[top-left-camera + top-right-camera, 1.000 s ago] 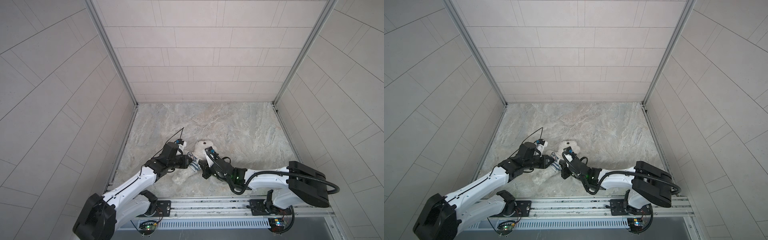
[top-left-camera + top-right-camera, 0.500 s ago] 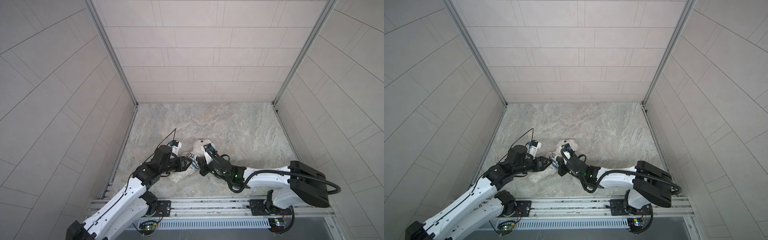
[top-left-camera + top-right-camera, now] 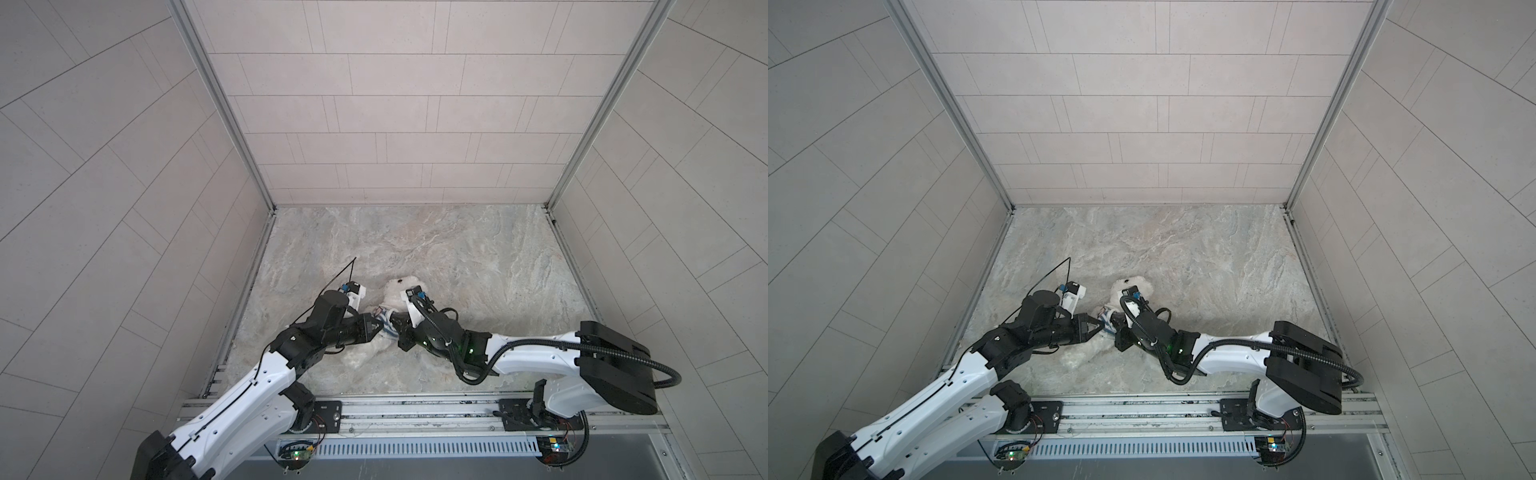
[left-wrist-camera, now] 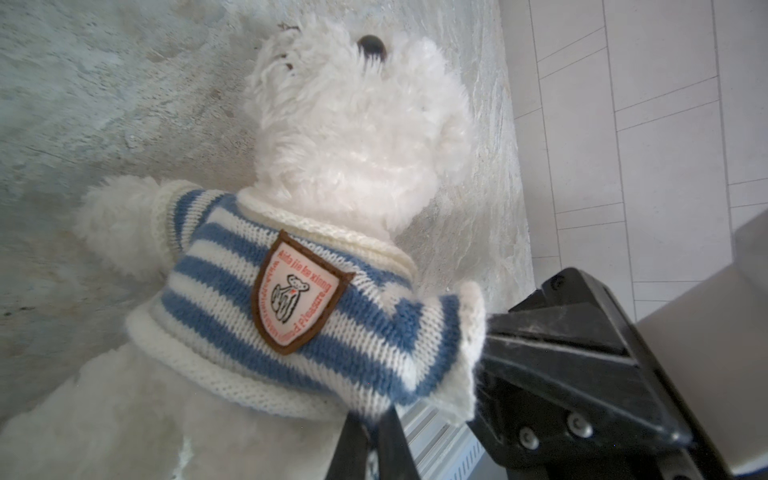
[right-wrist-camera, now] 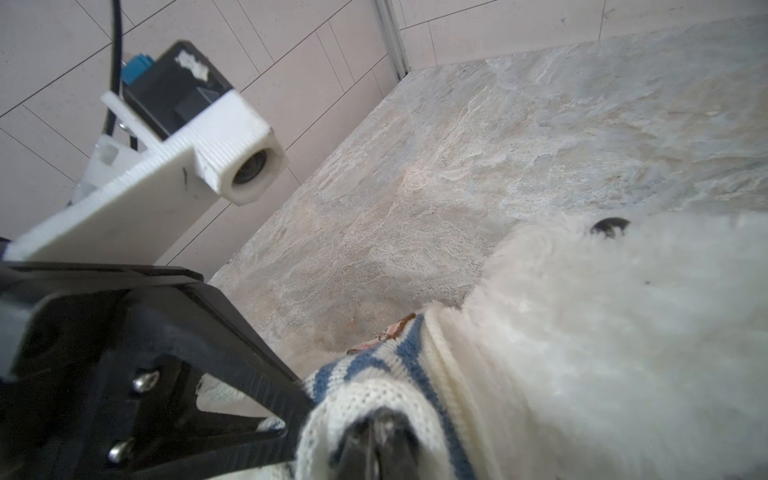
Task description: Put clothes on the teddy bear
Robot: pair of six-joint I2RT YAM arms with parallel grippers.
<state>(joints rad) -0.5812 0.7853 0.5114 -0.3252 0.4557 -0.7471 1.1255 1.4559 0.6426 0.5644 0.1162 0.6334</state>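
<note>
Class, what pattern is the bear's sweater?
The sweater has blue-and-white stripes; left wrist view shows best.

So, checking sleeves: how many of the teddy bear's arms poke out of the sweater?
1: the arm opposite the right claw. The other sleeve, entered by that claw, shows no paw; it may be hidden.

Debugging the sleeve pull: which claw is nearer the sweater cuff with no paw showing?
Right. The right claw's closed tips are inside that cuff itself; the left claw is shut on the striped sweater at its bottom hem, close beside that sleeve.
</note>
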